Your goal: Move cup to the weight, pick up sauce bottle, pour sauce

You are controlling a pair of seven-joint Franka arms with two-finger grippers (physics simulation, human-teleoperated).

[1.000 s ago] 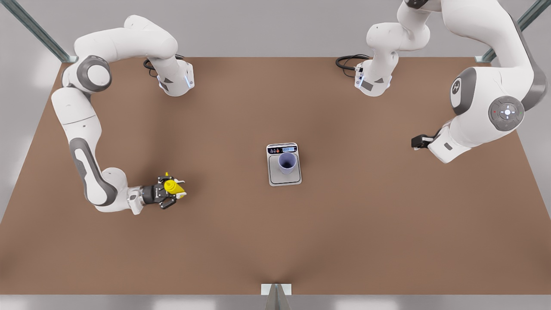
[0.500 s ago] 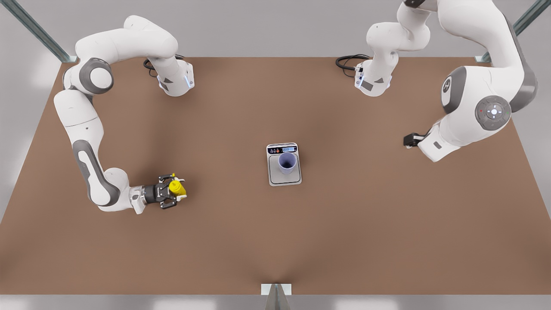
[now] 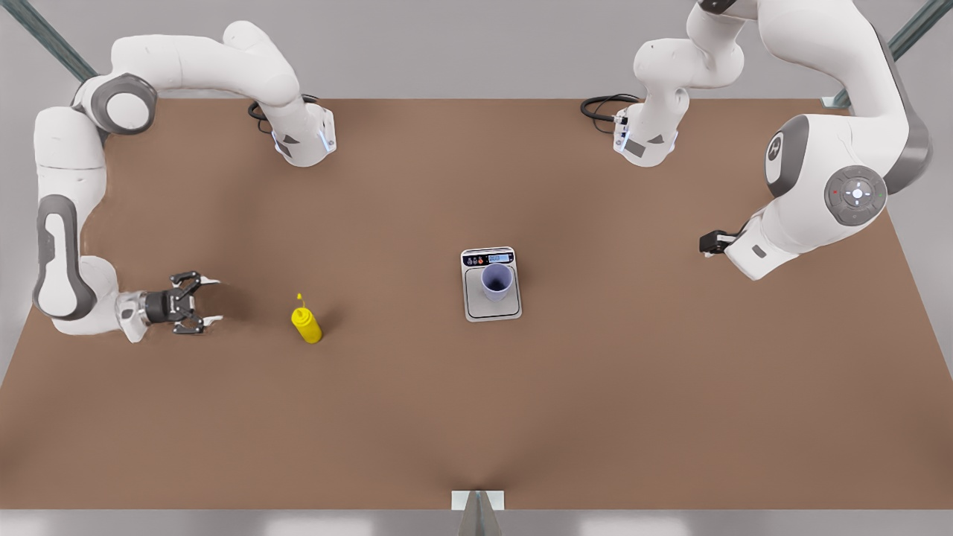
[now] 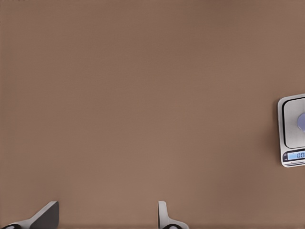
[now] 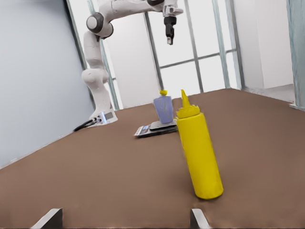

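Note:
The yellow sauce bottle point(image 3: 306, 325) point(image 5: 199, 151) stands upright on the table by itself, at the front view's left. My right gripper point(image 3: 211, 301) point(image 5: 123, 220) is open and sits a short way to the left of it, fingers pointing at it. The lavender cup point(image 3: 496, 280) point(image 5: 165, 109) stands on the weight point(image 3: 491, 309) point(image 5: 155, 128) at mid-table, with a small yellow bit at its rim. My left gripper point(image 3: 711, 243) point(image 4: 105, 219) hangs open and high at the front view's right, looking down on bare table with the weight point(image 4: 290, 138) and cup point(image 4: 301, 121) at the picture's edge.
Both arm bases point(image 3: 301, 138) point(image 3: 646, 141) stand at the far edge of the brown table point(image 3: 476, 402), with black cables beside them. A metal bracket point(image 3: 477, 500) sits at the near edge.
My right gripper let go of the sauce bottle and pulled back toward the front view's left. The bottle now stands upright and free. The left arm shifted only slightly.

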